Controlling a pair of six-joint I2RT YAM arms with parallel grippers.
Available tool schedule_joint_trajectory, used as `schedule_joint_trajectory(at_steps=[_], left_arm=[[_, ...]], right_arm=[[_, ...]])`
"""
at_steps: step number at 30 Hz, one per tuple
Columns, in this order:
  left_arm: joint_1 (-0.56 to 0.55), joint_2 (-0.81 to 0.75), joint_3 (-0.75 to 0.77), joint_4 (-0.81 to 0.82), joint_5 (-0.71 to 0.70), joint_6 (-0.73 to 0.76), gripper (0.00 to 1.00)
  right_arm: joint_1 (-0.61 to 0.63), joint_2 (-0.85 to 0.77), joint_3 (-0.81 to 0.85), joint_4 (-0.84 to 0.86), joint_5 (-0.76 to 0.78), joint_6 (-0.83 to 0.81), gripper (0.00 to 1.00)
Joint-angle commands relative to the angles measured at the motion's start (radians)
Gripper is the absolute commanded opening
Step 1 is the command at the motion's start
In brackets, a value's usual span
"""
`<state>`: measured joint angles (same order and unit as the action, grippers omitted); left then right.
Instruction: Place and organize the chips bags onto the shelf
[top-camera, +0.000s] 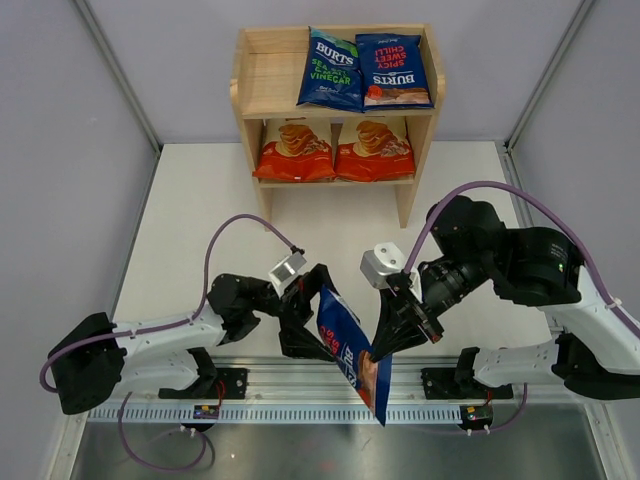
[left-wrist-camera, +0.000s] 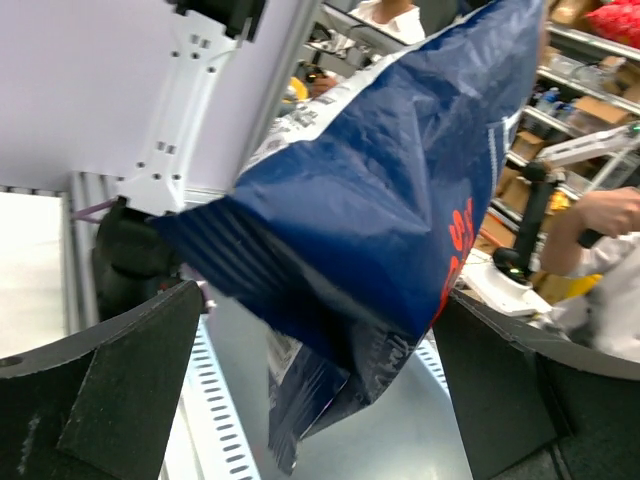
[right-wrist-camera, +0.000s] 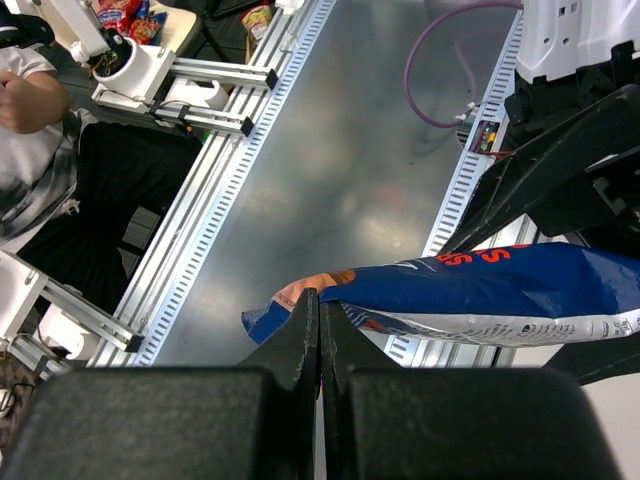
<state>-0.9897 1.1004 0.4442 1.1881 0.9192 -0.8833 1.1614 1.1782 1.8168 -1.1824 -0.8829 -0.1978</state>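
Note:
The wooden shelf (top-camera: 268, 80) stands at the far middle of the table. Its top tier holds a green-lettered Burts bag (top-camera: 331, 70) and a red-accented Burts bag (top-camera: 394, 70) side by side at the right. Two Cassava Chips bags (top-camera: 295, 150) (top-camera: 375, 148) lie on the lower tier. A third dark blue Burts bag (top-camera: 347, 345) (left-wrist-camera: 380, 200) (right-wrist-camera: 500, 290) hangs above the table's near edge between the arms. My right gripper (top-camera: 387, 345) (right-wrist-camera: 320, 297) is shut on its lower edge. My left gripper (top-camera: 305, 325) (left-wrist-camera: 315, 300) is open, its jaws wide on either side of the bag.
A slotted metal rail (top-camera: 300, 412) and a steel surface run along the near edge under the bag. Grey walls and frame posts enclose the white table (top-camera: 200, 200). The left third of the shelf's top tier is bare wood. A person (left-wrist-camera: 600, 230) sits beyond the near edge.

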Motion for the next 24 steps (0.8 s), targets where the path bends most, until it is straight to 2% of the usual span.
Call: schedule_joint_trajectory(at_steps=[1,3,7,11,14,18,20,22,24], left_arm=[[-0.017,0.004,0.034,0.272,0.043,-0.065,0.98],[-0.017,-0.004,0.033,0.269,0.043,-0.063,0.93],[-0.018,-0.046,0.014,0.237,0.040,-0.040,0.60],[-0.018,-0.085,-0.010,0.171,0.026,-0.005,0.44],[-0.018,-0.114,-0.021,0.121,0.015,0.020,0.34],[-0.018,-0.158,-0.025,-0.022,0.001,0.079,0.29],[-0.018,-0.178,-0.025,-0.096,-0.019,0.133,0.21],[-0.018,-0.217,-0.012,-0.259,-0.048,0.182,0.17],[-0.018,-0.241,-0.002,-0.409,-0.097,0.248,0.14]], right_arm=[[0.011,-0.025,-0.002,0.066,-0.019,-0.018,0.00],[0.011,-0.026,-0.008,0.058,0.024,-0.020,0.00],[0.012,-0.038,-0.037,0.044,0.122,-0.022,0.00],[0.012,-0.038,-0.059,0.044,0.174,-0.011,0.00],[0.011,-0.041,-0.067,0.040,0.222,-0.006,0.00],[0.011,-0.058,-0.076,0.035,0.327,0.012,0.00],[0.011,-0.078,-0.083,0.041,0.372,0.021,0.04],[0.011,-0.103,-0.083,0.047,0.436,0.032,0.06],[0.011,-0.124,-0.094,0.072,0.519,0.046,0.00]])
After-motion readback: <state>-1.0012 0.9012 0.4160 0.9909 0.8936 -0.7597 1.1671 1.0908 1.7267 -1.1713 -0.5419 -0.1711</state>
